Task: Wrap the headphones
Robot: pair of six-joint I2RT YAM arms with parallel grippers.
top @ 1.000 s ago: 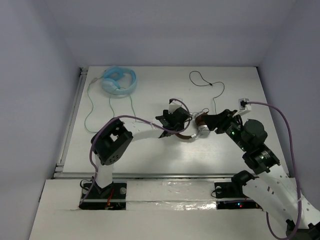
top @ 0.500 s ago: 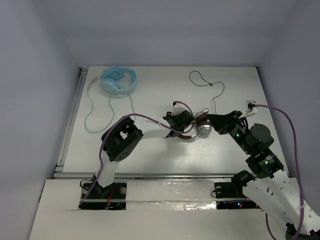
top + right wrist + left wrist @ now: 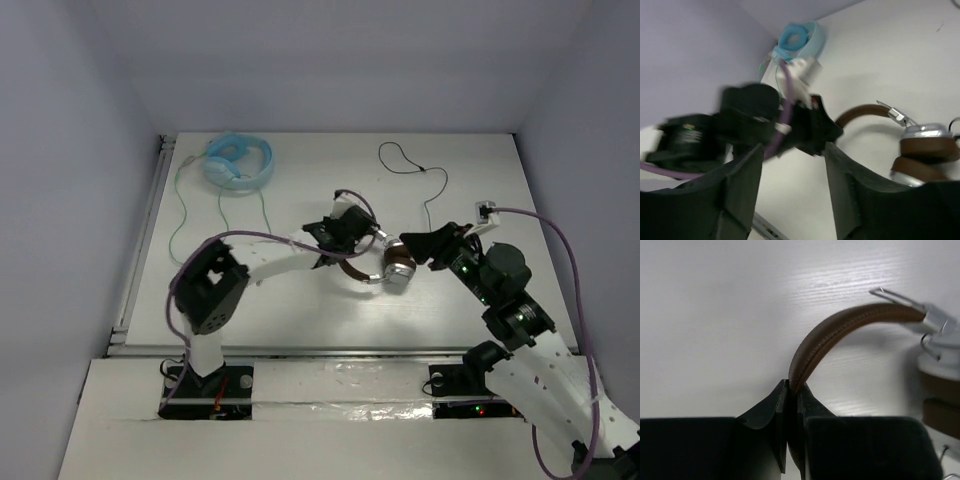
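My left gripper point(image 3: 792, 390) pinches the brown headband point(image 3: 840, 330) of the headphones point(image 3: 390, 265) at its very fingertips. My right gripper point(image 3: 793, 150) hangs spread beside the earcups point(image 3: 920, 150). A sideways pull could slip that shallow hold.

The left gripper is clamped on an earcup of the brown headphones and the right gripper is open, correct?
No: the left gripper is clamped on the headband, not an earcup; left wrist view shows it. The right gripper is open.
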